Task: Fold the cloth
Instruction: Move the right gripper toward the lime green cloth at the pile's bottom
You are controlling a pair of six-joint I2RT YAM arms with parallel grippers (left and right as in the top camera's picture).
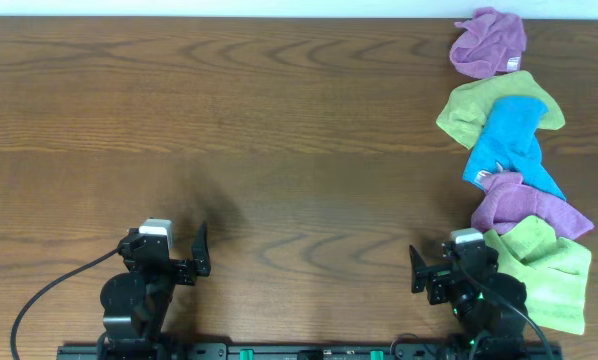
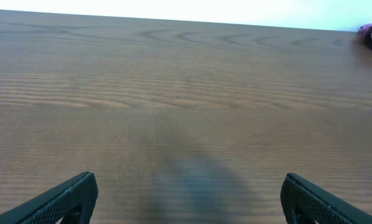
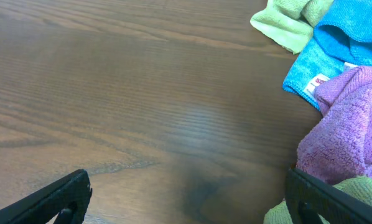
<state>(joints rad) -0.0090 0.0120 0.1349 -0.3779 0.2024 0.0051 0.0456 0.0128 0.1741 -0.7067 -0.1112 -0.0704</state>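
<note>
Your left claw [image 2: 189, 186] and right claw [image 3: 189, 186] are gaping empty. Right of the latter are lying one lime cloth [image 1: 559, 285], one olive cloth [image 1: 467, 108], one blue cloth [image 1: 509, 135] and two purple cloths [image 1: 489, 42] [image 1: 524, 205], in a column from the far table [image 1: 279, 120] edge towards the right arm.

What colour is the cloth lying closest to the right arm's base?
The cloth is bright lime green; the overhead view shows it best.

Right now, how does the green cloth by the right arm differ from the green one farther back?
The near green cloth is bright lime; the far green cloth is duller and yellower. The near one touches a purple cloth at its far edge; the far one has the blue cloth lying across it. Both lie rumpled and unfolded.
</note>
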